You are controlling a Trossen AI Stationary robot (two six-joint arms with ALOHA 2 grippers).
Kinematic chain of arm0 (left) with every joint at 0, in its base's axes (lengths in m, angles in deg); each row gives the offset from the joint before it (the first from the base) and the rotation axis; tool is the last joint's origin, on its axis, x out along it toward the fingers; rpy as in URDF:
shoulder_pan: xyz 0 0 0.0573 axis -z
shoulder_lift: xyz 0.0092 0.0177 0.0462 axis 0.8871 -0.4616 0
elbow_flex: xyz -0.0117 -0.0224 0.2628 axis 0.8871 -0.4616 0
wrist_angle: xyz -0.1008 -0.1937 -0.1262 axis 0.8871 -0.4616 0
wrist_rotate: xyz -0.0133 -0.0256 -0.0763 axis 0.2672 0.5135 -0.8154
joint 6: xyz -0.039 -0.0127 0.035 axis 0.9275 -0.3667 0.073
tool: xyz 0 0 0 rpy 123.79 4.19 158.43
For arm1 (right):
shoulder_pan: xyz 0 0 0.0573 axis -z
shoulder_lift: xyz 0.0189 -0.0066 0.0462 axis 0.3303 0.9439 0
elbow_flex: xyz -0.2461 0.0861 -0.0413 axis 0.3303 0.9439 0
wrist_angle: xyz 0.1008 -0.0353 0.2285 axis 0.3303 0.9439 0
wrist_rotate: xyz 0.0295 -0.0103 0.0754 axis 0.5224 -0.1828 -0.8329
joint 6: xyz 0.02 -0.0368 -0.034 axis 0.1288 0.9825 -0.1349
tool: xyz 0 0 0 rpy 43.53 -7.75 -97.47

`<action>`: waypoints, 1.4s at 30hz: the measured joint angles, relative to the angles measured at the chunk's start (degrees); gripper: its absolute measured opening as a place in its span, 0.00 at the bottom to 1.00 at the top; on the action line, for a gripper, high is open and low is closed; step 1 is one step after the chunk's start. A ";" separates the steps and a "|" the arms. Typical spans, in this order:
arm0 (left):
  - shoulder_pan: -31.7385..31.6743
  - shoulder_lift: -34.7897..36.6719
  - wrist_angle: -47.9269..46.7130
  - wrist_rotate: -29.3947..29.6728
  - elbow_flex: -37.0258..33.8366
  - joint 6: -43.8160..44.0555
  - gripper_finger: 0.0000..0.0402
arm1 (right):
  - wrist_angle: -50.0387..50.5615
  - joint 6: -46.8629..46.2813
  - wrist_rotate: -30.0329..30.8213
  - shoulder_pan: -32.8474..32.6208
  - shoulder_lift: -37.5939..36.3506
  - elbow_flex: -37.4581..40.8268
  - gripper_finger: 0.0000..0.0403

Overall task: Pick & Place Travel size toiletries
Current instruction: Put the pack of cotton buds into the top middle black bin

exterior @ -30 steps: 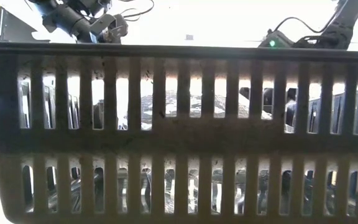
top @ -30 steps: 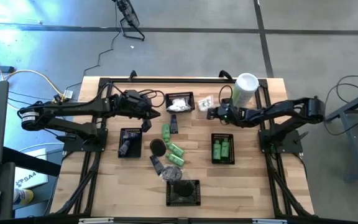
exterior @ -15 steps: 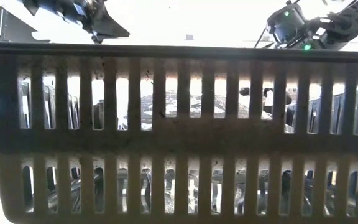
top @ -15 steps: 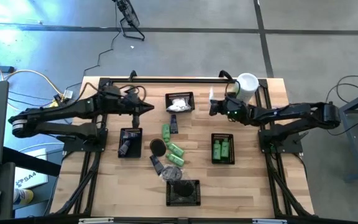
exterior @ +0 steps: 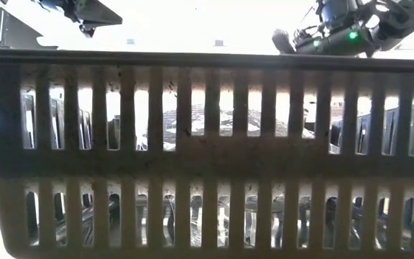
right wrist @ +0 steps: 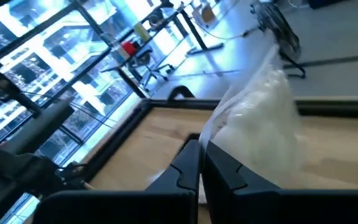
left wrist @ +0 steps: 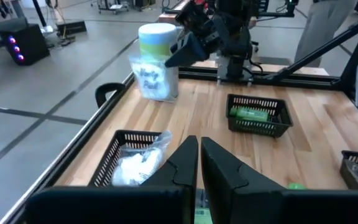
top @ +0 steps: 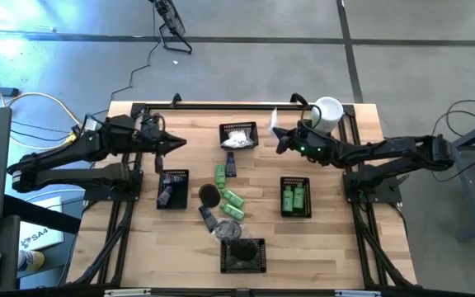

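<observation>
Above the table's (top: 345,247) back edge, a white packet (top: 274,118) is held clamped in the right hand (top: 280,136); left hand (top: 180,142) closed, empty, raised.

In the low view a black slatted basket wall (exterior: 207,151) fills nearly the whole picture, hiding the table and most items; only crinkled pale shapes show through its slots. Both arms there are cut off by the top edge. The white packet (right wrist: 263,124) in the right wrist view is blurred, its lower end hidden behind the dark fingers (right wrist: 188,168). From above, the contents of the near basket (top: 243,255) are too small to identify
</observation>
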 joint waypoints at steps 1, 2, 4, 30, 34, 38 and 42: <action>0.00 0.08 -0.41 -0.27 0.00 0.40 0.04 | 0.06 0.79 0.00 -0.30 0.00 -0.70 0.01; 0.00 0.08 -0.92 -0.27 0.00 1.01 0.04 | 0.09 1.63 -0.21 -0.59 0.01 -1.55 0.01; 0.00 -0.16 -2.74 -0.28 0.00 1.60 0.04 | 0.08 3.18 -1.07 -1.06 0.04 -3.23 0.01; 0.00 -5.75 -3.76 -0.14 -0.04 4.07 0.04 | 1.36 9.45 -8.32 -0.40 22.09 -21.78 0.01; 0.00 -5.75 -3.76 -0.14 -0.04 4.07 0.04 | 1.40 9.17 -12.03 0.58 24.81 -23.75 0.01; 0.00 -5.75 -3.77 -0.14 -0.04 4.07 0.04 | 1.56 9.26 -14.61 1.10 25.88 -24.07 0.01; 0.00 -5.74 -3.79 -0.01 -0.04 4.07 0.04 | 4.71 9.04 -14.34 1.46 25.88 -24.07 0.01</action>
